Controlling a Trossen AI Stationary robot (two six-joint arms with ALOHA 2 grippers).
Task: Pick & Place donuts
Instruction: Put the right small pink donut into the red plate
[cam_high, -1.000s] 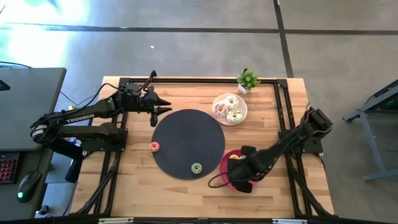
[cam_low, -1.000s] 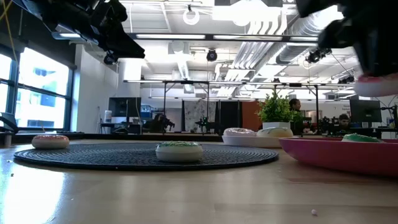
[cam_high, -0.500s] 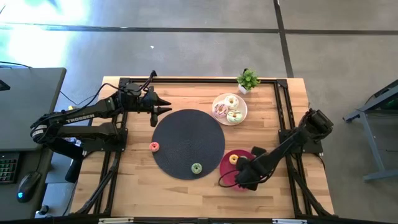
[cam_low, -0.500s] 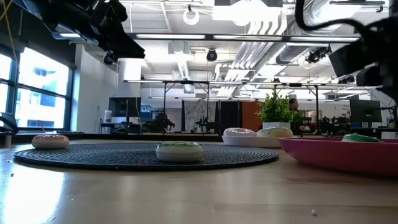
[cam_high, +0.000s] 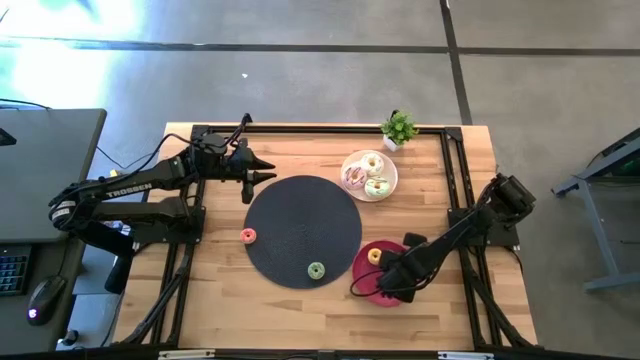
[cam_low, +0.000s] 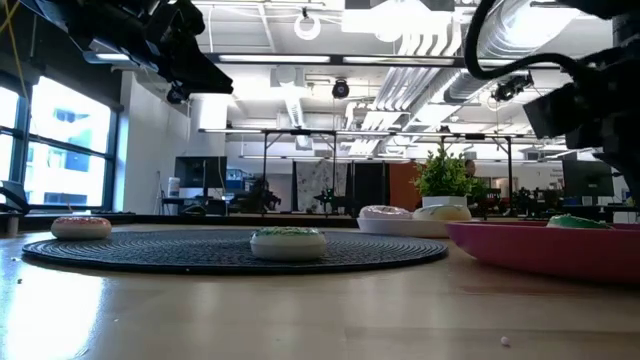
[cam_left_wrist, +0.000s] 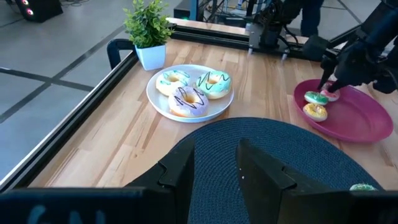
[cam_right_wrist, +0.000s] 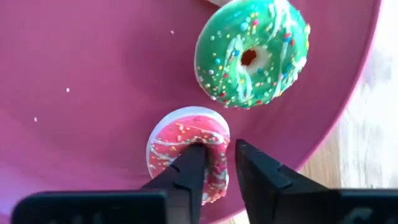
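Note:
My right gripper (cam_high: 390, 280) is low over the red plate (cam_high: 360, 268) at the near right, opening around a pink-red donut (cam_right_wrist: 183, 155). A green donut (cam_right_wrist: 252, 53) and a yellow donut (cam_high: 375, 256) lie flat in the same plate. Another green donut (cam_high: 316, 270) lies on the black round mat (cam_high: 303, 215). A pink donut (cam_high: 248, 235) lies at the mat's left edge. Three larger donuts lie on the white plate (cam_high: 389, 184) at the far right. My left gripper (cam_high: 268, 176) hovers open and empty above the mat's far left edge. My right gripper has one side of the pink-red donut's ring (cam_right_wrist: 221, 163) loosely between its two opening fingers. One finger (cam_right_wrist: 194, 163) is over the hole and the other is outside the rim. The fingers come from above, pointing down. The donut is inside the red plate (cam_right_wrist: 93, 74); whether it rests on it I cannot tell.
A small potted plant (cam_high: 399, 128) stands at the far edge beside the white plate. Black rails run along the table's left, far and right sides. Bare wood lies near the front edge and between the mat and the plates.
My right gripper has come down with the pink-red donut from above the red plate to low inside it, shifting a little toward the table's right side.

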